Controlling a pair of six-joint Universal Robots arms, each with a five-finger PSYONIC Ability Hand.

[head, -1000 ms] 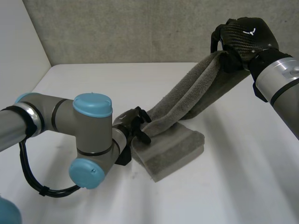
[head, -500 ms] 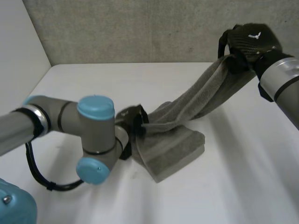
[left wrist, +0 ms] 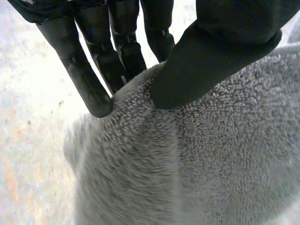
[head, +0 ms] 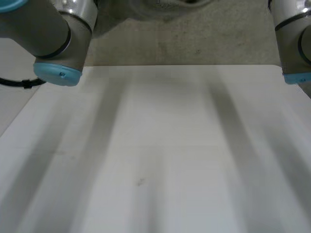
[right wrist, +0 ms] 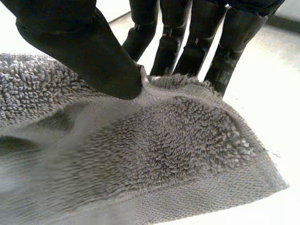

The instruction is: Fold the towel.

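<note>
Towel (left wrist: 187, 164) first: it is grey and fluffy, and both of my hands have hold of it. My left hand (left wrist: 211, 61) is closed on it. The thumb presses down on a rounded edge of the towel. The fingers (left wrist: 89, 84) are straight and sit behind that edge, so the cloth is pinched between them. The rest of the towel spreads out past the thumb tip, with the pale concrete wall showing beside it.

My right hand (right wrist: 93, 51) is closed on the towel too. Its thumb pushes on a thin flat edge of the towel, near a corner. Its fingers (right wrist: 229, 42) stand straight on the far side of that edge and pinch it.

From the head view I see my left arm (head: 48, 34) and my right arm (head: 294, 39) up above the bench.
</note>
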